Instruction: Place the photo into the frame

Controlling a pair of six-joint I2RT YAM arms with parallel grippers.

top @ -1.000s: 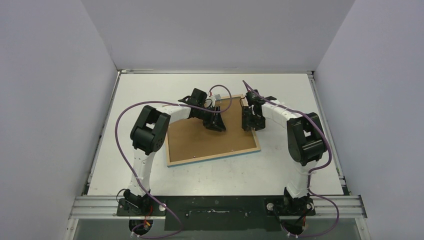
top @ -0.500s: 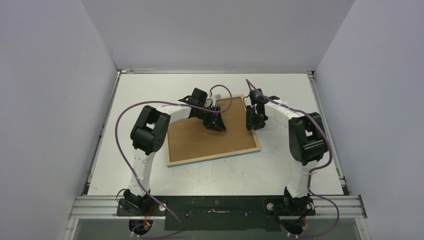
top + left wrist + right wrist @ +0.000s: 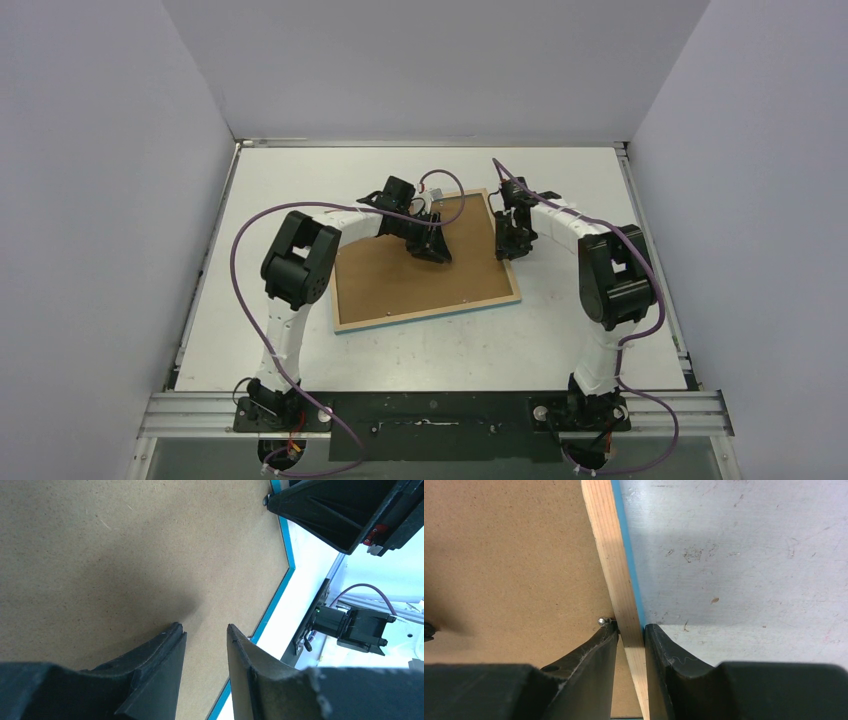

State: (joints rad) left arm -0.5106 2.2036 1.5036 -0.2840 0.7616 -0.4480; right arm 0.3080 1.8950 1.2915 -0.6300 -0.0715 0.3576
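White arm links point(image 3: 562, 226), black joints point(image 3: 300, 262), purple cables point(image 3: 236, 262), matte black tool fingers point(image 3: 155, 680)

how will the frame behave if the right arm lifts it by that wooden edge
Probably stiff: the frame is a wooden rail around a flat board, so it should lift as one piece. Pinched by the right fingers at one edge only, it will likely tilt.

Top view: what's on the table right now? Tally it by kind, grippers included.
frame: 1
backing board: 1
grippers: 2 (left gripper, right gripper)
Total: 4
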